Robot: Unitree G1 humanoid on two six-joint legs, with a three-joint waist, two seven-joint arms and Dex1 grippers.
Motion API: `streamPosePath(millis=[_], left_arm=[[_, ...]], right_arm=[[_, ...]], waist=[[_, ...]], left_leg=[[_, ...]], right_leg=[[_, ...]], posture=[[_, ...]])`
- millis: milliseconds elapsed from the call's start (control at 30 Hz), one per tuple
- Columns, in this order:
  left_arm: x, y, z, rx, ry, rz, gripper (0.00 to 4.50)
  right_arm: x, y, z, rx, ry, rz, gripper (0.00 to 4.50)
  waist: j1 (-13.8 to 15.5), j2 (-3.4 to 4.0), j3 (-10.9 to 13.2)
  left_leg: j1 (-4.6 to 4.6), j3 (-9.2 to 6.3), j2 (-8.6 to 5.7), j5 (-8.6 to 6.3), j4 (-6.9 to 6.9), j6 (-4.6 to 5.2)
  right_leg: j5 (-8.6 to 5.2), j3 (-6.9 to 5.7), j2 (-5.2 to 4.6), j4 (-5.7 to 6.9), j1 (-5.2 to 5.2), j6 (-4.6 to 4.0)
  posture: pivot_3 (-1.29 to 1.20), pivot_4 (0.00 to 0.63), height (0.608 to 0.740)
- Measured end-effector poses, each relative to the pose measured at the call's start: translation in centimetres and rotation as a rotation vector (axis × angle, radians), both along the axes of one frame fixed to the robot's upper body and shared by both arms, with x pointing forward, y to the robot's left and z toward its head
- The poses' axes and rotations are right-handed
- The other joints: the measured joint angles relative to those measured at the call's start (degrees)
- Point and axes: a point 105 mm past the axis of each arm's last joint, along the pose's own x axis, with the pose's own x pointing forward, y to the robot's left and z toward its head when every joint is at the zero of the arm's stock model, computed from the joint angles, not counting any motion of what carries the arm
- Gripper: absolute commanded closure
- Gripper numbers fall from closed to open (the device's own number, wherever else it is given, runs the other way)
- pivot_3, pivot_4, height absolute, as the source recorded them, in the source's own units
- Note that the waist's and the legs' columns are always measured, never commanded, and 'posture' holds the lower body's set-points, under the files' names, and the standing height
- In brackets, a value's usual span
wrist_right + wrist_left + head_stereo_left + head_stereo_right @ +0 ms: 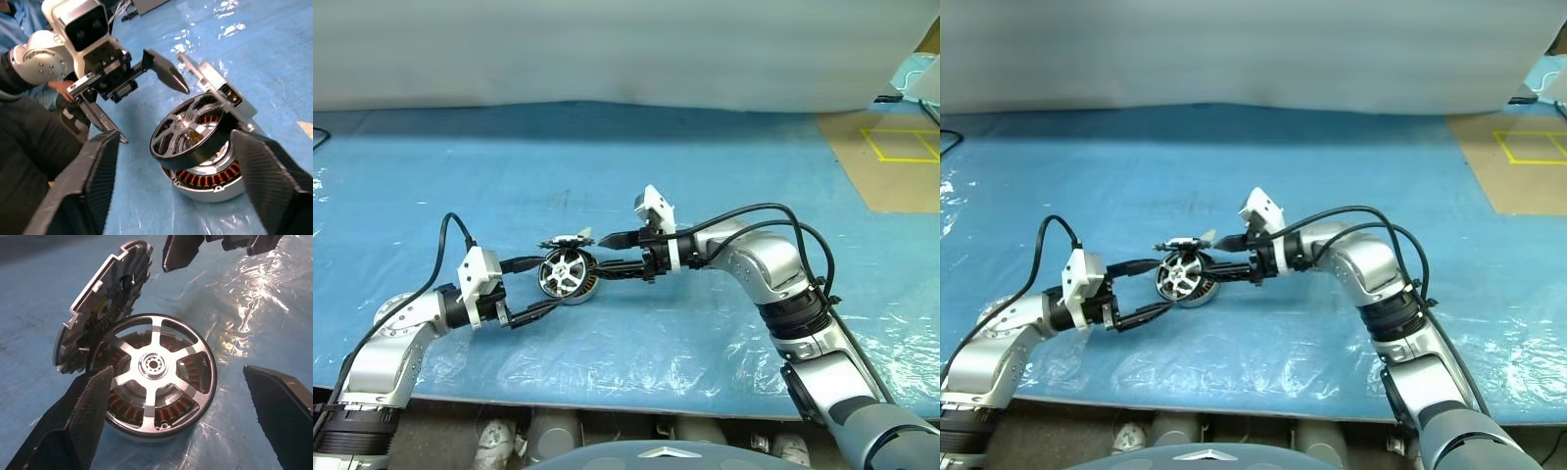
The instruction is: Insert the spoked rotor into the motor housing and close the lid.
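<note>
The spoked rotor [186, 132], black-rimmed with silver spokes, rests tilted on top of the motor housing [210, 183], whose copper windings show under it. The lid [98, 308] stands open on its hinge behind the housing. Seen from the head, this assembly [566, 274] lies mid-table between both arms. My left gripper [548, 282] is open, one finger on each side of the housing. My right gripper [602, 255] comes in from the other side at lid height, its fingers [93, 186] wide apart and off the rotor.
Blue sheeting covered in clear plastic [636, 343] spreads over the table, whose front edge is close below my arms. A brown board with yellow tape [901, 157] lies at the far right. A person's hand [61, 88] shows behind my left arm.
</note>
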Motion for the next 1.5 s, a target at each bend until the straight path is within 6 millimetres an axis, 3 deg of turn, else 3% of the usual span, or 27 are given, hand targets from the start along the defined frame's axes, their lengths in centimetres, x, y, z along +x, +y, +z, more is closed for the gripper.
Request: streamPosePath(millis=[133, 267, 433, 633, 967, 1133, 1500], left_arm=[[0.3, 0.1, 0.2, -0.002, -0.017, 0.011, 0.0], [0.7, -0.5, 0.7, -0.04, -0.054, 0.03, 0.0], [0.2, -2.1, 2.5, -0.081, -0.093, 0.001, 0.0], [-0.9, -3.0, 1.7, -0.063, -0.034, -0.051, 0.0], [0.1, -1.4, 1.9, 0.042, 0.013, -0.088, 0.0], [1.5, -1.1, 2.5, 0.055, -0.015, -0.07, 0.0], [2.9, -2.0, 1.7, 0.127, 0.019, -0.093, 0.0]], right_arm=[[-0.3, -0.4, 0.7, -0.125, -0.147, 0.064, 1.63], [0.5, -3.9, 0.0, -0.27, -0.307, 0.069, 1.63], [0.0, -6.9, -1.2, -0.261, -0.271, -0.021, 1.63], [-0.9, -10.0, -1.3, -0.174, -0.199, -0.228, 1.63], [-1.3, -9.3, -0.6, -0.132, -0.201, -0.32, 1.63], [-1.1, -8.8, -0.7, -0.123, -0.199, -0.344, 1.63], [-0.6, -8.7, -1.0, -0.119, -0.206, -0.383, 1.63]], waist=[[0.3, -0.02, 0.0], [1.0, -0.05, 0.0], [0.6, -0.03, 0.0], [0.3, -0.03, 0.0], [0.2, -0.02, 0.0], [0.2, -0.02, 0.0], [0.3, -0.02, 0.0]], left_leg=[[-0.04, -0.01, 0.0, 0.0, 0.0, 0.0], [-0.09, -0.01, 0.01, 0.0, 0.02, 0.0], [-0.06, -0.01, 0.0, 0.0, 0.01, 0.01], [-0.05, 0.0, -0.01, -0.01, 0.02, 0.03], [0.03, -0.01, -0.02, -0.01, 0.02, 0.02], [0.01, 0.0, -0.04, 0.0, 0.02, 0.01], [0.0, -0.01, -0.04, 0.0, 0.03, 0.01]], right_leg=[[0.0, 0.0, -0.04, -0.08, 0.07, 0.0], [0.01, 0.02, -0.1, -0.11, 0.07, 0.02], [0.0, 0.02, 0.02, -0.04, 0.0, 0.01], [0.0, 0.07, 0.0, -0.08, 0.0, 0.02], [0.01, 0.1, 0.0, -0.07, 0.06, 0.02], [0.01, 0.07, 0.0, -0.07, 0.05, 0.01], [0.01, 0.07, 0.0, -0.04, 0.05, 0.01]], posture=[[0.0, 0.15, 0.74], [0.0, 0.15, 0.74], [0.0, 0.15, 0.74], [0.0, 0.15, 0.74], [0.0, 0.15, 0.74], [0.0, 0.15, 0.74], [0.0, 0.15, 0.74]])
